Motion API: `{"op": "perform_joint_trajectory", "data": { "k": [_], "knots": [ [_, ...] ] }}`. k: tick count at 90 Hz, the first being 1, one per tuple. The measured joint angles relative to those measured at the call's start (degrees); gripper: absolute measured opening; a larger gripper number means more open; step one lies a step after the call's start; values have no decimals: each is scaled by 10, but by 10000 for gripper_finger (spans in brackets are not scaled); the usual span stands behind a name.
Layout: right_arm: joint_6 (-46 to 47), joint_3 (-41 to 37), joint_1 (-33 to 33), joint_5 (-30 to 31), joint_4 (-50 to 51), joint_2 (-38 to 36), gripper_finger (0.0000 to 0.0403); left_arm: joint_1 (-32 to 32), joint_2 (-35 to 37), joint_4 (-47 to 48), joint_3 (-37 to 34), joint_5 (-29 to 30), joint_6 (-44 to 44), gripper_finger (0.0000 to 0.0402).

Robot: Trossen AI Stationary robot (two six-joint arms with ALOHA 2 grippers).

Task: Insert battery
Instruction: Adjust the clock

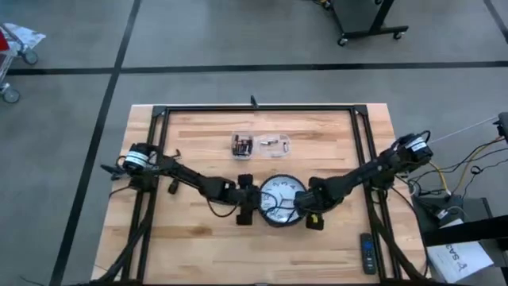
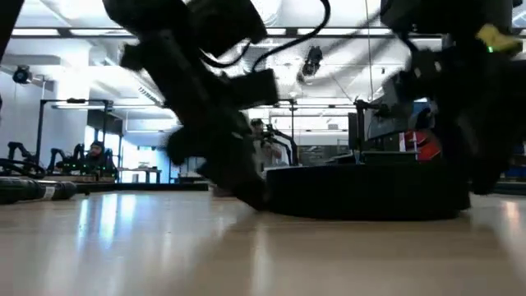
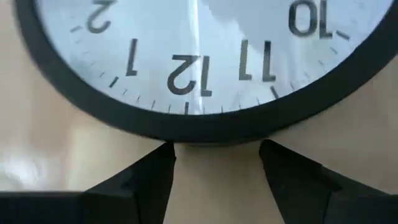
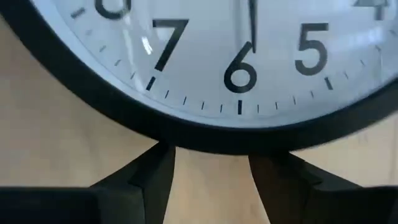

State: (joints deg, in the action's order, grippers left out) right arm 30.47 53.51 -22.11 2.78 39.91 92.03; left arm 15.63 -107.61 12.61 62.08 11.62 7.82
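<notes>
A round wall clock [image 1: 279, 199] with a black rim and white dial lies face up on the wooden table, at its middle. My left gripper [image 1: 255, 203] stands open at the clock's left side, by the 12 [image 3: 185, 76]. My right gripper [image 1: 305, 210] stands open at the clock's right side, by the 6 [image 4: 240, 73]. Both pairs of fingers are low and slant down, pointing at the rim. Farther back, a small clear packet with dark batteries [image 1: 242, 144] lies on the table. In the low view the clock [image 2: 362, 193] is a dark low disc between both arms. My left gripper comes slanting steeply down from the table's left; its two open fingertips [image 3: 163, 155] reach the outer wall of the rim [image 3: 211, 134] below the 12, and I cannot tell whether they touch it. My right gripper comes slanting steeply down from the table's right; its open fingertips [image 4: 160, 158] reach the rim [image 4: 211, 140] below the 6, touching or not I cannot tell. The clock lies flat on the table.
A second clear packet with small metal parts [image 1: 275, 144] lies beside the batteries. A dark remote [image 1: 367, 253] lies near the front right corner. A black metal frame [image 1: 254, 108] runs around the table's far and side edges.
</notes>
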Motion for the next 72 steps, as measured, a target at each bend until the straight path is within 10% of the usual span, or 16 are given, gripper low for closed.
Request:
{"op": "perform_joint_trajectory", "data": {
  "k": [30,72],
  "knots": [
    [50,48,-69,41,-14,0,185,69,37,215,-4,6,116,221],
    [84,-31,-88,54,-127,15,184,82,38,69,-68,2,129,205]
  ]
}}
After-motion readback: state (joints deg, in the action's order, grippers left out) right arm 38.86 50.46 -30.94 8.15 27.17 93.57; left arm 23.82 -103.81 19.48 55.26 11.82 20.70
